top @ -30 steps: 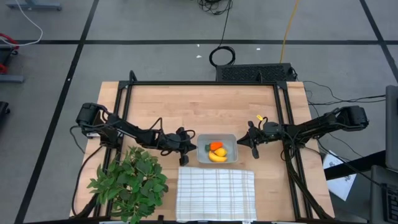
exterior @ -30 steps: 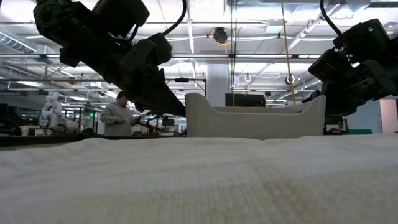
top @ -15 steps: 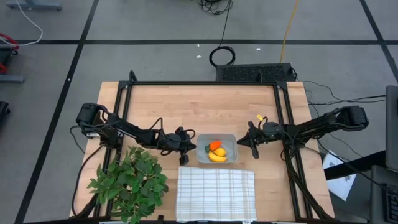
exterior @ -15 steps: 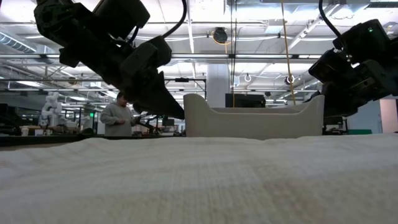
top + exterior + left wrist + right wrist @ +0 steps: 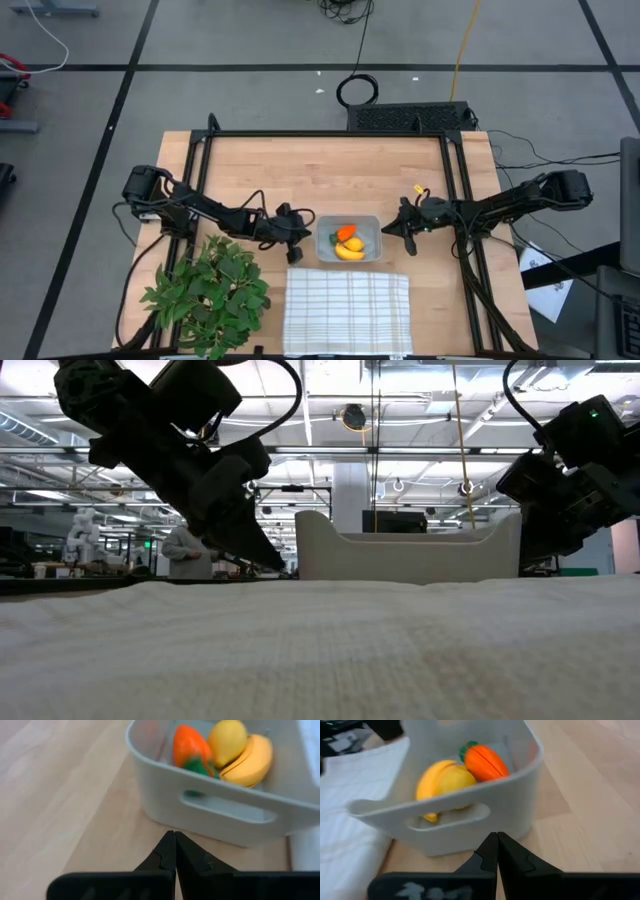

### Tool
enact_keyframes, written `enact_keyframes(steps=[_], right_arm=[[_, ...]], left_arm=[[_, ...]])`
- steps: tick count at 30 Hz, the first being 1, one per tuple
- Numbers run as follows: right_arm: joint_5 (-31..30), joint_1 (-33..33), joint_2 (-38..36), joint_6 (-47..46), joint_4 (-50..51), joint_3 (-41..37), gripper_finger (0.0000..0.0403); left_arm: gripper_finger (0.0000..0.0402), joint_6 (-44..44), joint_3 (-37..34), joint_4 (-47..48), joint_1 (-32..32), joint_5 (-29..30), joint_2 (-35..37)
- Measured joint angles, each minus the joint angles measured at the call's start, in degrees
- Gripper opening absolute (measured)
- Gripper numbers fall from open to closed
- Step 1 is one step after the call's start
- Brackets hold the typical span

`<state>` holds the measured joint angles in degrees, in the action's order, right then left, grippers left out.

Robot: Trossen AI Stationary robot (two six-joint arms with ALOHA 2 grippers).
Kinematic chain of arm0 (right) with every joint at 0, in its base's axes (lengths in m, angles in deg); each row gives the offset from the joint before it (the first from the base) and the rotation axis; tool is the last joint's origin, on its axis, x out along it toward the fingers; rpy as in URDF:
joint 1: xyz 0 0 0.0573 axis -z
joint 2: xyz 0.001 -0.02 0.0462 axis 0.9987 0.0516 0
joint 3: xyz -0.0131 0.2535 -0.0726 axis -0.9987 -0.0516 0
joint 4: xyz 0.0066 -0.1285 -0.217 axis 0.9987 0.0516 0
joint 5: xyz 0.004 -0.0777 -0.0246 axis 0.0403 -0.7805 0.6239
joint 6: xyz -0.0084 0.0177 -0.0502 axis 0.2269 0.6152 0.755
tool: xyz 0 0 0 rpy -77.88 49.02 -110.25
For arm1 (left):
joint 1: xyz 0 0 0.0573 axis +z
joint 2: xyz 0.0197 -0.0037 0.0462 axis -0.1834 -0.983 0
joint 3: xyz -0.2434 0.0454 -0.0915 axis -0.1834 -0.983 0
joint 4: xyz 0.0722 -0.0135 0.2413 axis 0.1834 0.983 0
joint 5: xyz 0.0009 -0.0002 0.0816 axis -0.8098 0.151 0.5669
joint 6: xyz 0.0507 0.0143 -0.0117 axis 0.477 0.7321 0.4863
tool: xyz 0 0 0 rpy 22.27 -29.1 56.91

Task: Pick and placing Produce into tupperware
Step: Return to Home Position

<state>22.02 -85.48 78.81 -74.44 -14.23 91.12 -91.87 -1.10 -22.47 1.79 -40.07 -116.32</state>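
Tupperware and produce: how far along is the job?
Done: the carrot, banana and lemon all lie in the tupperware. In hand: nothing; the left gripper and right gripper are shut and empty, either side of it. Left: likely just pulling both arms back.

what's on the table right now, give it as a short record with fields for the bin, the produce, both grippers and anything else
bin: grey container, upright at the middle of the table
produce: carrot, banana and lemon, all inside the bin
left gripper: shut, empty, low beside the bin's left wall
right gripper: shut, empty, low beside the bin's right wall
cloth: white checked, flat, next to the bin toward the table's near edge
plant: leafy green, left of the cloth
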Motion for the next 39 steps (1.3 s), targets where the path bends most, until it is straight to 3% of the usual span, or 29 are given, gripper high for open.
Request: enact_keyframes(steps=[6,15,25,28,30,35,39], right_arm=[[-5.8,0.32,0.0,-1.36,3.42,0.0,0.0],[-6.85,2.56,-3.77,1.42,3.23,0.0,0.0],[-7.2,2.58,-15.06,4.73,9.0,0.02,0.0],[-7.35,2.63,-18.62,6.99,8.94,0.02,0.0],[-7.36,3.17,-20.8,7.72,8.79,0.02,0.0],[-6.88,5.32,-25.26,9.33,9.77,0.02,0.0],[-3.66,7.53,-27.95,9.85,9.8,0.02,0.0]], left_arm=[[0.0,1.61,0.0,3.49,0.07,4.13,0.02],[0.0,9.45,0.0,4.63,1.08,5.94,2.33],[0.0,18.68,-0.08,16.14,1.7,9.43,15.42],[0.0,22.91,-1.51,14.4,1.79,9.92,20.54],[0.0,25.85,-2.99,11.84,2.39,8.56,24.2],[0.0,31.51,-6.95,5.68,6.97,-2.37,30.96],[0.0,33.82,-8.98,3.52,11.65,-6.3,34.13]])
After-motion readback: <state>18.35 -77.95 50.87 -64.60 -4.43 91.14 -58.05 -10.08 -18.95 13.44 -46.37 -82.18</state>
